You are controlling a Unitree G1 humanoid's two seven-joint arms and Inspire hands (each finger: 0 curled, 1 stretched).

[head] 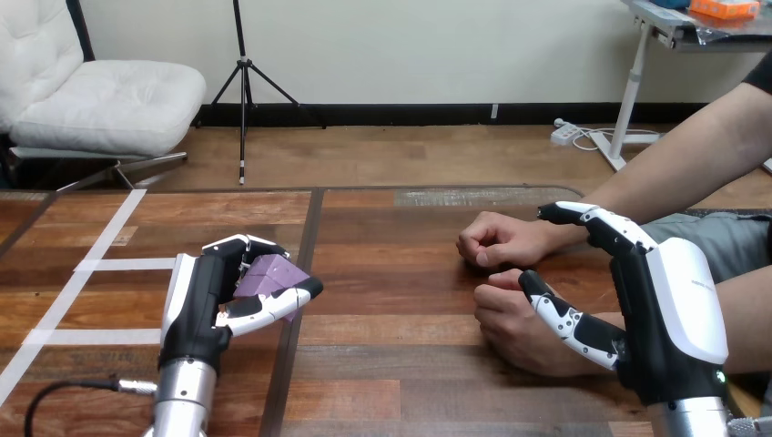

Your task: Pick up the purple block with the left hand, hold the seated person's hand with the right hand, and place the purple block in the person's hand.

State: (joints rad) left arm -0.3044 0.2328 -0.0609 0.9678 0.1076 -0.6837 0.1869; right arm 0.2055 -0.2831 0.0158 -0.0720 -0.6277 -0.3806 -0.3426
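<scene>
We see wood table (391, 305), white tape (100, 265) at 9 o'clock. L hand (198, 296) at 8 clamps purple block (269, 273). R hand (675, 305) at 4, fingers apart, thumb over person's nearer hand (510, 332).

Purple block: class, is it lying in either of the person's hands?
No, the purple block sits in the curled fingers of the left hand, apart from the person's hands.
</scene>
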